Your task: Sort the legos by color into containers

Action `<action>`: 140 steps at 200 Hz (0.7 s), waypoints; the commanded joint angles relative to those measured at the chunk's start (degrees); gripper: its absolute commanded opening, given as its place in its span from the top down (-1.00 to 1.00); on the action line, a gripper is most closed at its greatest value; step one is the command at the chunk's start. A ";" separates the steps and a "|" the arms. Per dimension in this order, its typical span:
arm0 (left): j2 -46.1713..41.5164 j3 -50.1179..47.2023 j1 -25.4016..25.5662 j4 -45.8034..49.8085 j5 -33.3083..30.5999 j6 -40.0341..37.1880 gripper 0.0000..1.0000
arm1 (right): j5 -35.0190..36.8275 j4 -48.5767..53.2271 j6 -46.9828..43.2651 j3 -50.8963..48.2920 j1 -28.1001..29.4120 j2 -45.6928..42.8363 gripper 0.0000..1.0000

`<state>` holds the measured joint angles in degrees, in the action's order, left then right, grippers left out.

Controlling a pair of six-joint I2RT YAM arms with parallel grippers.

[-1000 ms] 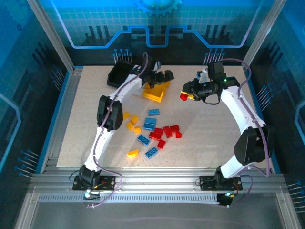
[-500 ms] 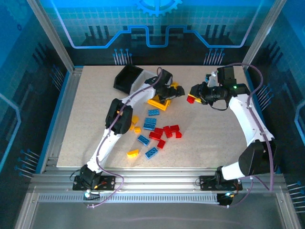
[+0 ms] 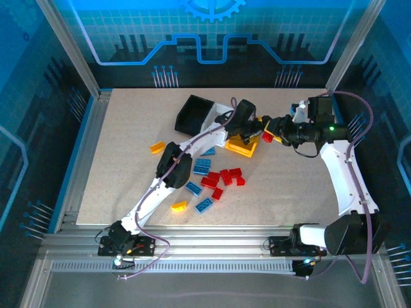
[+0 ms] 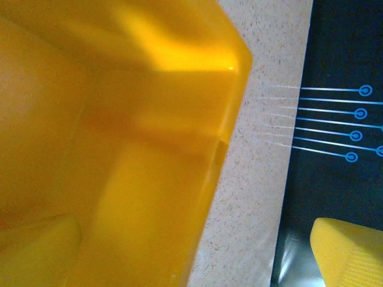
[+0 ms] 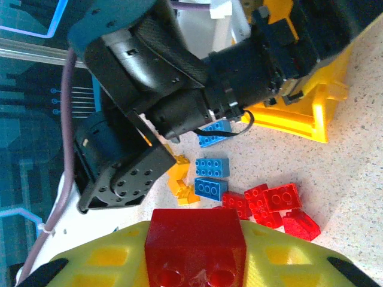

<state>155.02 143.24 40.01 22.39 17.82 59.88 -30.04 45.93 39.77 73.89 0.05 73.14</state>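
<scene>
**Step in hand: placing one red piece.** A red brick (image 5: 194, 242) is being gripped at its sides by the closed right pincer (image 5: 194, 266). It is being held above the worktop (image 3: 128, 167), just beside the yellow bin (image 3: 243, 147). The left pincer (image 4: 191, 257) is being shown fully open, apparently astride that bin's wall, though contact cannot be told. The other legos (image 3: 215, 179) are being left loose mid-worktop, with the black bin (image 3: 191, 112) beyond them. Next, the brick probably needs lowering over whichever bin is being reserved for red, then releasing.
</scene>
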 commanded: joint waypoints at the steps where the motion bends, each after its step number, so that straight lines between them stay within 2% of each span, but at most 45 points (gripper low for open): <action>1: -1.49 1.28 0.59 -0.32 2.50 0.61 -0.98 | -0.26 0.39 -0.34 -0.76 -0.92 -1.44 0.28; 30: -10.08 -6.43 -0.43 0.81 1.17 -4.97 -0.98 | -1.02 -3.11 1.11 -0.58 -0.97 -1.99 0.28; 64: -20.19 -16.51 -3.11 0.78 -0.59 -7.37 -0.98 | -1.46 -6.94 2.81 1.35 -0.88 -2.85 0.28; 93: -27.92 -22.00 -5.28 0.90 -0.18 -10.02 -0.98 | -0.66 -6.43 3.27 3.13 -0.92 -2.56 0.27; 111: -33.20 -25.13 -6.88 4.83 -0.75 -13.28 -0.98 | 1.74 -3.24 3.74 4.06 -0.93 -1.07 0.29; 140: -47.26 -40.81 -12.09 7.94 -4.75 -17.70 -0.98 | 4.72 -0.30 2.85 6.03 1.78 4.85 0.30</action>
<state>118.65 113.43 31.73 24.84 16.67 47.88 -28.51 42.26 42.70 77.47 0.01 73.23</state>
